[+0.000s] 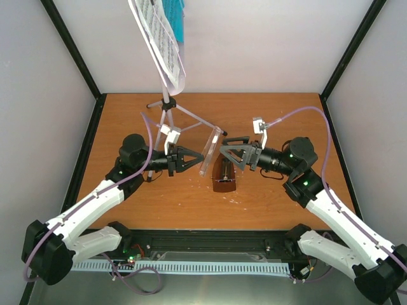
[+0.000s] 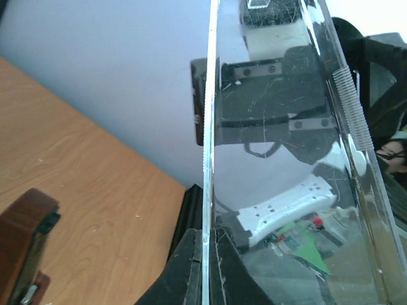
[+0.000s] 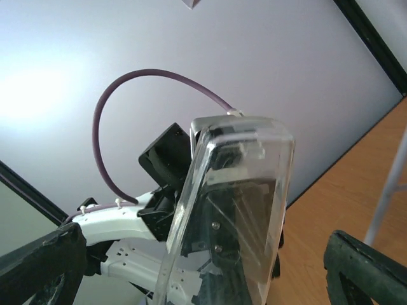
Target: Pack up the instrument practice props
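Note:
My left gripper (image 1: 198,157) is shut on the edge of the metronome's clear cover (image 1: 212,150), holding it tilted just left of the brown pyramid metronome (image 1: 224,175). In the left wrist view the cover (image 2: 280,159) is pinched edge-on between my fingers (image 2: 191,267), with the metronome (image 2: 22,244) at lower left. My right gripper (image 1: 227,155) is open beside the metronome's top. Its wrist view shows the cover (image 3: 235,203) between its spread fingers (image 3: 362,267), not touching them. The silver tripod stand (image 1: 166,105) stands at the back with white sheet music (image 1: 162,41) and a teal booklet (image 1: 179,18).
The stand's legs (image 1: 194,117) spread over the back middle of the wooden table (image 1: 286,197), close behind both grippers. One leg shows in the right wrist view (image 3: 389,184). White walls with black frame posts enclose the table on three sides.

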